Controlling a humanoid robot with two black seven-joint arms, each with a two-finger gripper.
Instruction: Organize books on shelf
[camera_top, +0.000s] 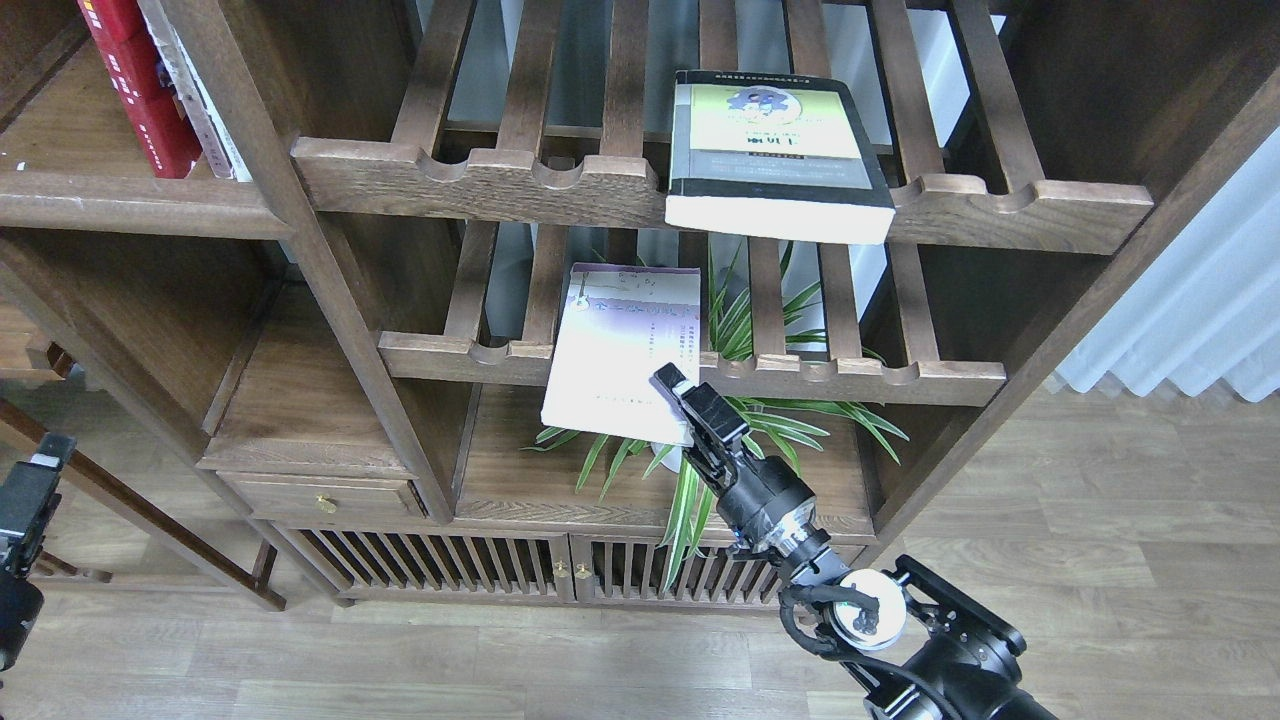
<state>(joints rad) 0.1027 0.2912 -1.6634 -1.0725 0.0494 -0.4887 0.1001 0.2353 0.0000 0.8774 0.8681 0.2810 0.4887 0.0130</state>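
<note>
Slatted racks (720, 195) carrying two books: grey-green (770, 150), lavender (625, 350); red (140, 90) far left. Right jaws (680, 405) clamping lavender; left (30, 490) unclear.

The right arm (900, 640) is glossy black, with a silver wrist ring, a white round cap, looping black cables, and a slim black two-fingered tool (690, 405).

Looks like a home living room or study: dark wooden bookcase (330, 300) with drawer (318, 497), wood-plank floor (1100, 540), potted spider plant (740, 430), pale curtain (1190, 310).
</note>
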